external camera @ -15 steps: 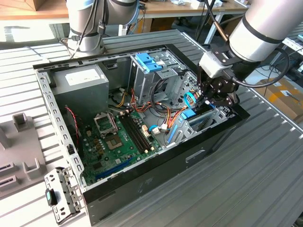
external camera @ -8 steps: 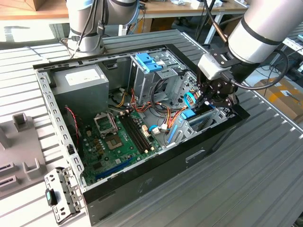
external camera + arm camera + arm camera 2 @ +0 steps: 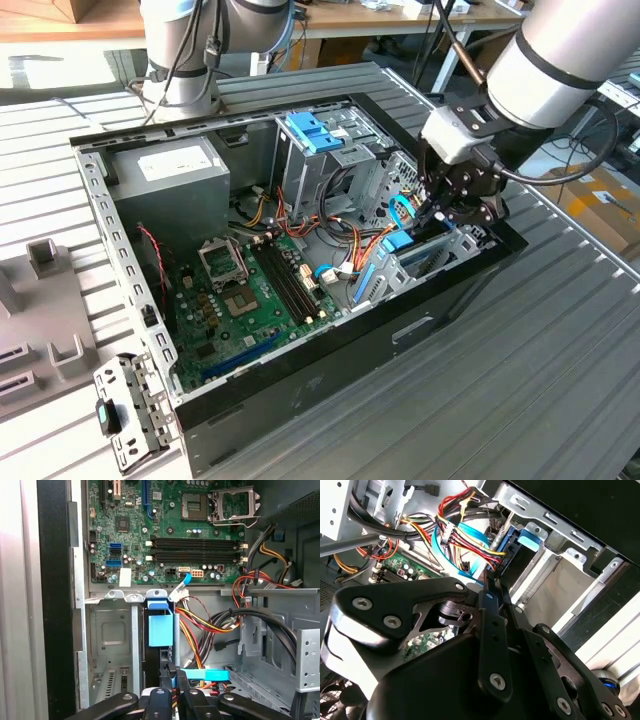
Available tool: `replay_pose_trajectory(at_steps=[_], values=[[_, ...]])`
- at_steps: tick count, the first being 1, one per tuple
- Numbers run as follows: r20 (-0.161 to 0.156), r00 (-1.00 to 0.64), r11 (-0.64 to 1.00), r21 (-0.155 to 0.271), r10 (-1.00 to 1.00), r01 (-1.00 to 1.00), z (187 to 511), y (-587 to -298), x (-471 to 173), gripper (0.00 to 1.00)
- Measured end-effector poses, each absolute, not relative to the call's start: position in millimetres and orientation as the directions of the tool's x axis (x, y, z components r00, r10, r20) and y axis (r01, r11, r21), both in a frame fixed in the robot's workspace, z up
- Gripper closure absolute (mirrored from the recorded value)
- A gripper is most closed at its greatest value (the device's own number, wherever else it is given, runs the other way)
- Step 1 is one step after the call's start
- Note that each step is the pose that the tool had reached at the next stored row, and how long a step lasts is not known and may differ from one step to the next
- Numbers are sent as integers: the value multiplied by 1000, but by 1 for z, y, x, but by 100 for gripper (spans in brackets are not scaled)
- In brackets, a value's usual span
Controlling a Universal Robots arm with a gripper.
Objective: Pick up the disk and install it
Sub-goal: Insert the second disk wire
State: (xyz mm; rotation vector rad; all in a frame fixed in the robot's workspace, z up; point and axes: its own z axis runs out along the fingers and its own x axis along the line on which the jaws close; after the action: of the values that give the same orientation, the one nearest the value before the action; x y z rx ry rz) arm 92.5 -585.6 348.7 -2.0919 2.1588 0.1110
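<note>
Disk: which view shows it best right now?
First wrist view: the disk stands edge-on in its bay, blue rail facing the camera. Second wrist view catches its blue end past the gripper. Exterior view: mostly hidden.

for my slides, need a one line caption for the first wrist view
Tool closed over the blue-railed disk standing on edge in the case's drive bay, green motherboard beyond.

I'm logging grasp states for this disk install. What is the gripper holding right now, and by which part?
The gripper is closed on the disk, which stands on edge in the case's drive bay. Its fingertips pinch the thin edge nearest the wrist, at the end of the blue rail.
</note>
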Motion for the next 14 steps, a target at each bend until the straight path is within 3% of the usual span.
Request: replay_pose_trajectory(at_steps=[14], values=[[-147,-27,33,-40,-989,-999,345,-595,93,84]])
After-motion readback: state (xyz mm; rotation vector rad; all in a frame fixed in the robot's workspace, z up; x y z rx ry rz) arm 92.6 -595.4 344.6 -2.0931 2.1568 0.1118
